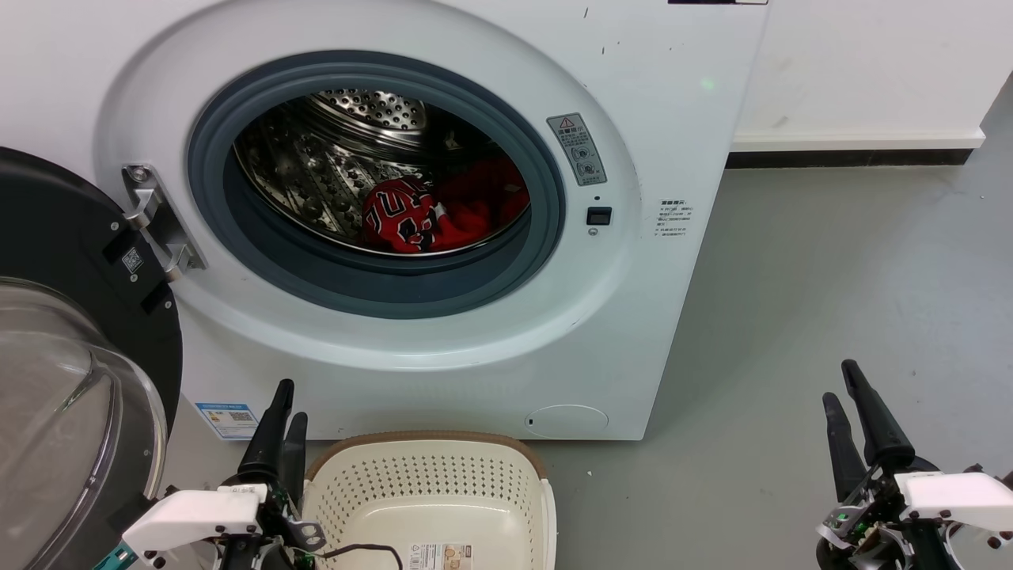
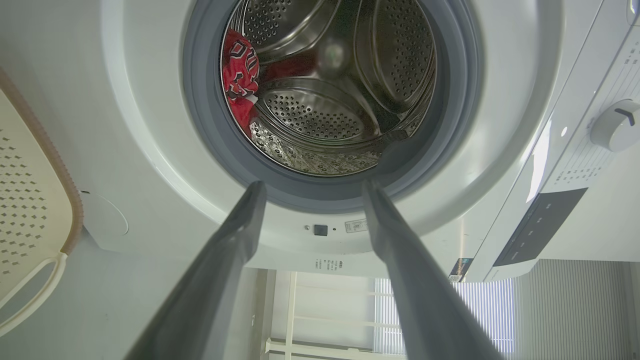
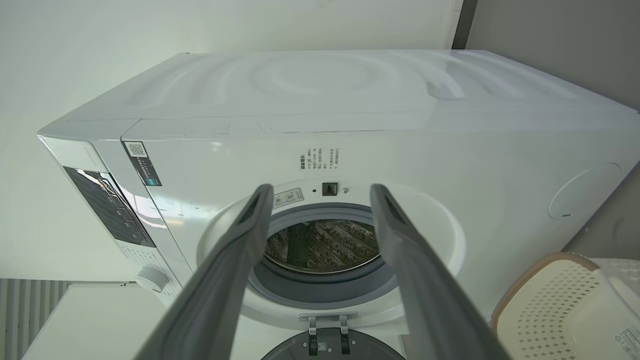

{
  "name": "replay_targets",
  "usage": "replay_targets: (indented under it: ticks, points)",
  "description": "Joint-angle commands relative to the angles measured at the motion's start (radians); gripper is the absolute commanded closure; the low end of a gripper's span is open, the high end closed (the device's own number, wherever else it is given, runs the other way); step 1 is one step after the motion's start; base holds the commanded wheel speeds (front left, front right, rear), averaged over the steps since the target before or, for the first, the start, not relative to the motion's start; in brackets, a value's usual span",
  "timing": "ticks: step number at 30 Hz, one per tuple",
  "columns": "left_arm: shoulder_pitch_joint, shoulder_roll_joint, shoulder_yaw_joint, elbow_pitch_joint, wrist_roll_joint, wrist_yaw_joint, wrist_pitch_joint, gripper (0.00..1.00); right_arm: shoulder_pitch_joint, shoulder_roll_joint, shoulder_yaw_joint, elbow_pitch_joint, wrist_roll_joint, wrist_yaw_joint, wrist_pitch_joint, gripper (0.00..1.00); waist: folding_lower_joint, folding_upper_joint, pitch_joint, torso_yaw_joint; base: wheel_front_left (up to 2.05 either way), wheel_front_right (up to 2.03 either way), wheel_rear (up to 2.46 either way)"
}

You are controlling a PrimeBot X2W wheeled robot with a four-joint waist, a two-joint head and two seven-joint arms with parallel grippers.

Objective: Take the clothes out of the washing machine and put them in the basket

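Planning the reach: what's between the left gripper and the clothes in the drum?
Head view: between left gripper and clothes, just the washing machine's white front and grey seal; door swung open.

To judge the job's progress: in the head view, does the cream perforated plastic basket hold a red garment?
No: the soft red clothes lie in the steel drum of the white washing machine; the basket holds none.

Laundry corner of a plain indoor room; home utility or test space, can't tell which. White front-load washing machine on bare grey floor against white wall with dark skirting. Its door hangs open, red clothes in the drum. Cream perforated basket on floor just in front. Ribbed pale panel, blinds or radiator, beside the machine
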Motion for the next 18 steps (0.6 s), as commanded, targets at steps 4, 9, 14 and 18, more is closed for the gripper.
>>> replay_targets:
  ticks: [4, 9, 14, 18]
  points:
    - [-0.027, 0.005, -0.025, -0.025, 0.027, 0.0, -0.026, 0.0, -0.003, -0.001, 0.009, -0.036, -0.03, 0.0, -0.026, 0.0, 0.0, 0.0, 0.0, -0.001, 0.0, 0.0, 0.0]
    - [-0.033, 0.008, -0.031, -0.042, 0.101, 0.0, -0.051, 0.0, 0.005, -0.001, 0.013, -0.053, -0.097, 0.0, -0.049, 0.0, 0.0, 0.0, -0.001, -0.001, 0.0, 0.0, 0.0]
    - [-0.037, 0.007, -0.039, -0.064, 0.214, 0.0, -0.072, 0.0, 0.011, -0.001, 0.013, -0.079, -0.226, 0.0, -0.071, 0.0, 0.0, 0.0, 0.0, -0.003, 0.0, 0.0, 0.0]
    - [-0.04, 0.005, -0.037, -0.075, 0.312, 0.0, -0.089, 0.0, 0.017, -0.001, 0.014, -0.106, -0.296, 0.0, -0.088, 0.0, 0.0, 0.0, 0.0, -0.005, 0.0, 0.0, 0.0]
